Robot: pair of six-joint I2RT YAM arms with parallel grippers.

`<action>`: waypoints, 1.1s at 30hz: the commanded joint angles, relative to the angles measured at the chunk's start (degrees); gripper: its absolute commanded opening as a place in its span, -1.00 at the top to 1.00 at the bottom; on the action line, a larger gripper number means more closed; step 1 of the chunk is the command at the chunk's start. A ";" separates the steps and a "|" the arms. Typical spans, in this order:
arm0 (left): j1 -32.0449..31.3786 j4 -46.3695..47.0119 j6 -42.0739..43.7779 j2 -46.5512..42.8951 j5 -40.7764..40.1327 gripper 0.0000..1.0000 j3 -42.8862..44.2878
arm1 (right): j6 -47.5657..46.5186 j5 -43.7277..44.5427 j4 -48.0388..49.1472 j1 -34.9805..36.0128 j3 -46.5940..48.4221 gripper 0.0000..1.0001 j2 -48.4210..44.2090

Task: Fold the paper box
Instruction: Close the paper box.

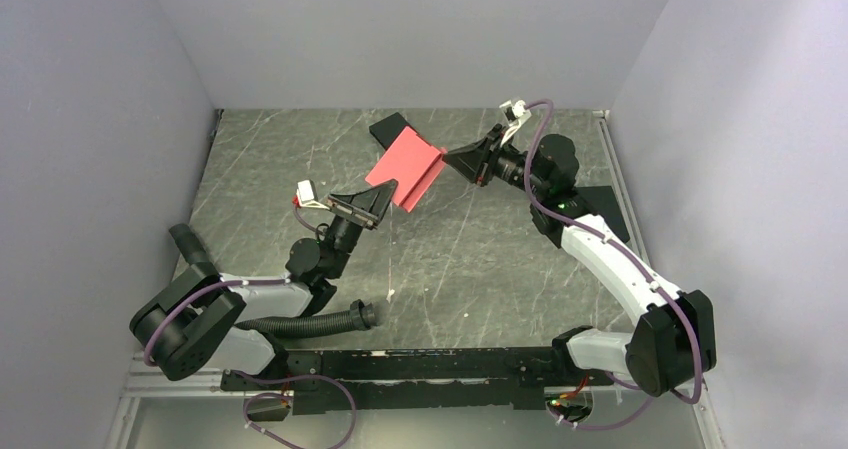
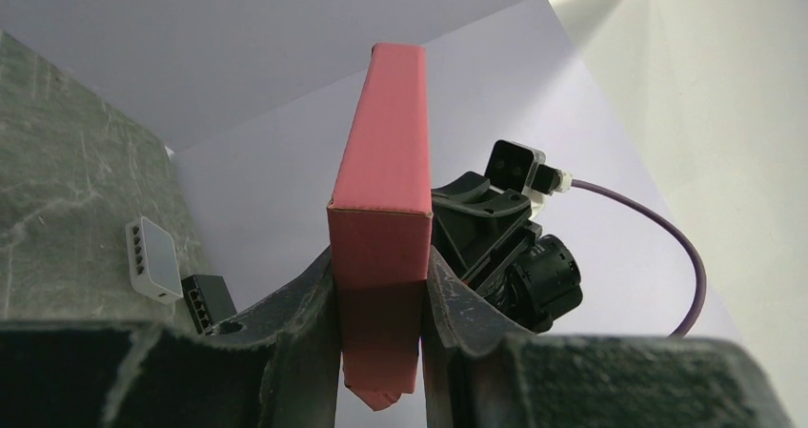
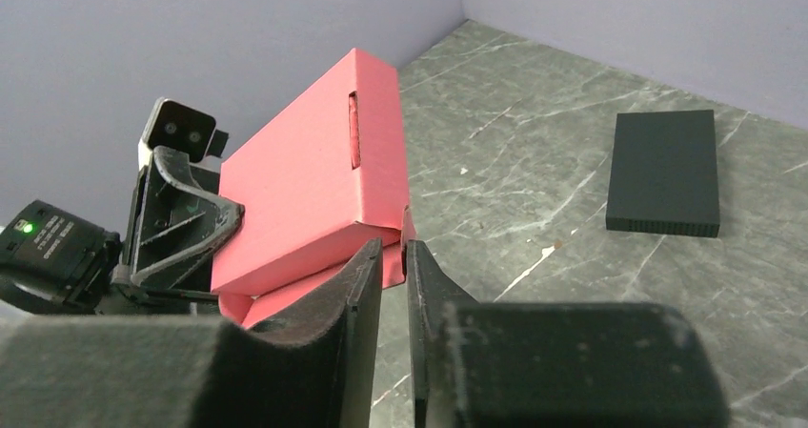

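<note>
Left wrist cam: my left gripper (image 2: pixel 379 271) clamps the paper box (image 2: pixel 381 161). The box's lower stretch is buried between the fingers (image 2: pixel 305 323), which are blurred and cut off at the bottom edge. The box masks the tips of my right gripper (image 3: pixel 393 252) there.
Right wrist cam: right gripper is out of focus and cropped below. Its fingers are parted around a thin flap; how deep the flap goes is hidden. The left gripper's tips sit behind the box.
Top cam: black box (image 1: pixel 390 127) is partly behind the paper box. Black slab (image 1: pixel 605 204) runs under my right arm (image 1: pixel 610 259). White speck (image 1: pixel 390 295) on the table (image 1: pixel 480 269) is too small to identify.
</note>
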 commanded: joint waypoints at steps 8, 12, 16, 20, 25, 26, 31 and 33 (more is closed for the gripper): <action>-0.35 4.16 0.33 -2.40 0.14 1.00 -0.57 | -1.76 -10.58 -1.64 -3.16 4.56 0.20 -2.60; -0.37 4.15 0.01 -3.04 0.10 1.00 -1.02 | -10.34 -14.98 -6.19 -5.18 6.60 -0.13 -3.69; -0.39 4.15 -0.65 -3.50 0.19 1.00 -1.37 | -34.01 -21.11 -20.02 -5.70 10.81 -0.47 -4.41; -0.29 1.56 -1.95 -5.52 1.15 1.00 -1.52 | -72.47 -26.12 -44.84 -5.68 14.54 -0.67 -4.18; -0.21 -6.15 -2.53 -10.60 2.75 1.00 -0.90 | -94.21 -24.66 -51.26 -5.68 15.08 -0.75 -0.62; -0.21 -7.20 -2.78 -11.55 2.78 1.00 -0.86 | -94.22 -24.79 -50.55 -5.71 15.32 -0.74 -0.22; -0.21 -14.06 -4.54 -15.06 3.76 1.00 -0.29 | -90.93 -26.34 -47.02 -5.72 18.56 -0.64 2.12; -0.25 -15.37 -5.16 -15.58 3.84 1.00 -0.04 | -89.51 -27.20 -46.71 -5.67 20.00 -0.55 2.97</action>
